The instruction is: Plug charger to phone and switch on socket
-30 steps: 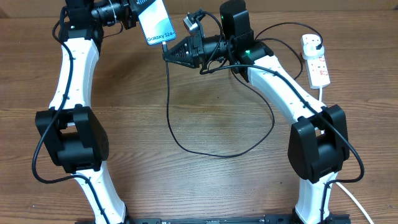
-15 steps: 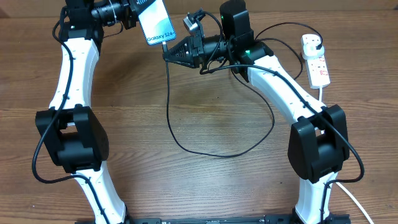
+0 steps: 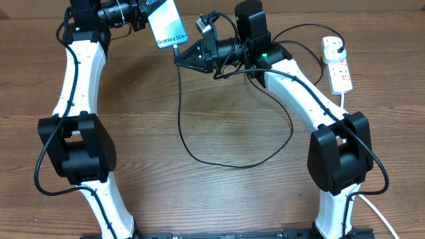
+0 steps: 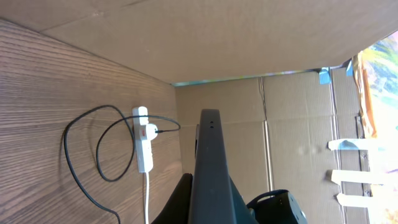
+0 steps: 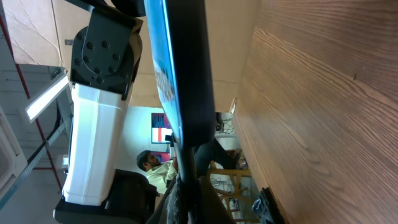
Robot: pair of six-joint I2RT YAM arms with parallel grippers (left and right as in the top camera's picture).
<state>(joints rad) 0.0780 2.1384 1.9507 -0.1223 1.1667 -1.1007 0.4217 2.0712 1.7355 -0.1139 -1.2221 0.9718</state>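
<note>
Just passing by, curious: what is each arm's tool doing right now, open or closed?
Left tool: closed, holding the phone.
Right tool: closed on the charger tip, at the phone's lower edge.

Left arm stretches long, and the left tool is clamped on the phone, holding it up and tilted. Right arm folds at the elbow and sweeps in toward the phone with its wrist lying level. The right tool sits just under the phone's lower edge, fingers pinched tight on the charger near its tip.
</note>
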